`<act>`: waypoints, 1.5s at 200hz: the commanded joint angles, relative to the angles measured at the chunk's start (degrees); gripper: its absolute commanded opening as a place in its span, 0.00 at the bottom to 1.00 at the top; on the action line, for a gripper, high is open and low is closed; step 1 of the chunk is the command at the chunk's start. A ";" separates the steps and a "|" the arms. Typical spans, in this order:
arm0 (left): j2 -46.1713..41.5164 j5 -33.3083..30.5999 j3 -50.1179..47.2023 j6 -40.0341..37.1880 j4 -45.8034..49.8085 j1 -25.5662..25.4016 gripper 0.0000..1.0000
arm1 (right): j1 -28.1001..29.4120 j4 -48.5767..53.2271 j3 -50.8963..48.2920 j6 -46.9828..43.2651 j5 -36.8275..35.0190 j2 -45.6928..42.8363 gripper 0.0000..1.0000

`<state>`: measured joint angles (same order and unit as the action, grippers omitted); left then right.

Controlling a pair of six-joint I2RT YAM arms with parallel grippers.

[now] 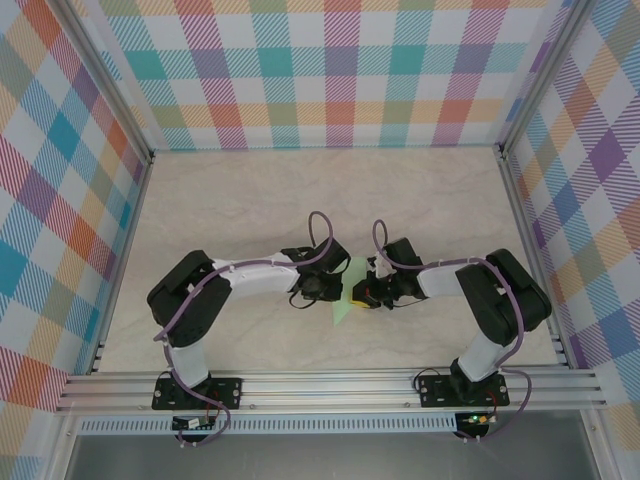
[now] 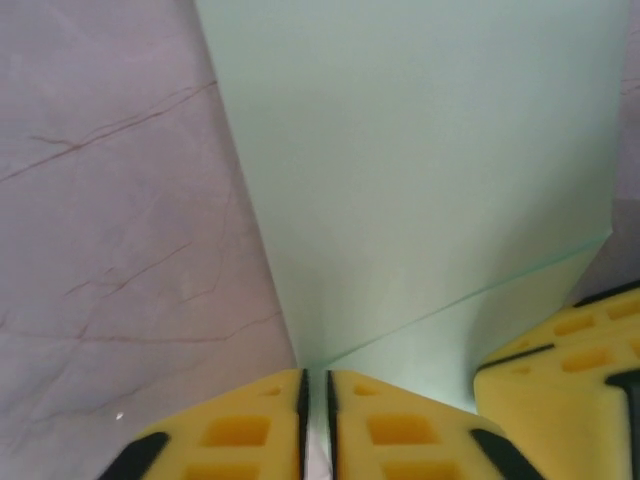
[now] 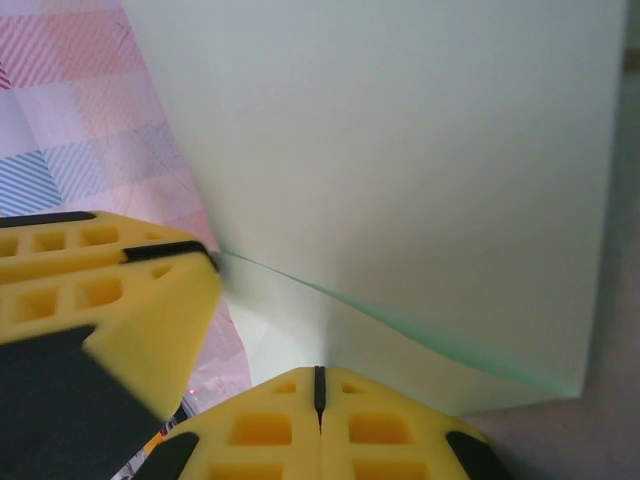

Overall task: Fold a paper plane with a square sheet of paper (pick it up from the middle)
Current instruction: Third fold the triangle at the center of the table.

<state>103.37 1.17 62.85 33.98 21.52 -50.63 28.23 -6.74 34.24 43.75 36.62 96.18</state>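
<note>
The pale mint-green sheet of paper (image 1: 343, 308), folded with a crease, is held up between the two arms at the table's middle front. My right gripper (image 1: 362, 294) is shut on its lower edge; in the right wrist view the pads (image 3: 320, 375) meet tight under the paper (image 3: 400, 150). My left gripper (image 1: 338, 288) comes from the other side. Its pads (image 2: 316, 385) stand a narrow slit apart, with the paper's (image 2: 430, 150) edge in the slit. The right gripper's yellow finger (image 2: 570, 370) shows beside the left one.
The marbled beige table (image 1: 250, 200) lies open behind and to both sides. Plaid walls (image 1: 330, 70) close off the back and sides. A metal rail (image 1: 330, 385) with both arm bases runs along the near edge.
</note>
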 commanded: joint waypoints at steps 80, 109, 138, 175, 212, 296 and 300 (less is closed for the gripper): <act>-11.14 4.54 -10.05 17.12 -15.39 -4.87 0.15 | 0.09 -2.17 -2.84 5.41 -6.26 1.33 0.03; -7.34 4.48 -10.04 18.93 -16.98 -6.33 0.13 | 0.07 -2.49 -2.92 5.64 -6.05 1.37 0.03; -4.21 3.52 -9.48 19.47 -16.00 -6.59 0.11 | 0.07 -2.43 -3.11 5.56 -6.12 1.03 0.03; -3.05 2.26 -11.03 20.41 -15.68 -6.59 0.10 | 0.07 -2.11 -3.17 5.51 -6.43 0.78 0.03; -1.85 4.84 -12.03 20.32 -15.25 -6.59 0.08 | 0.07 -1.23 -2.77 5.13 -6.47 0.80 0.03; -5.86 11.62 -20.54 19.92 -18.23 -6.76 0.11 | 0.07 0.50 -2.28 4.51 -7.45 0.60 0.03; -6.12 11.81 -20.82 19.82 -17.97 -6.76 0.11 | 0.14 0.63 -2.33 4.42 -7.44 0.66 0.03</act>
<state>97.73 7.03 45.30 54.63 -2.61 -56.86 28.23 -9.96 32.67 49.01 35.20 95.39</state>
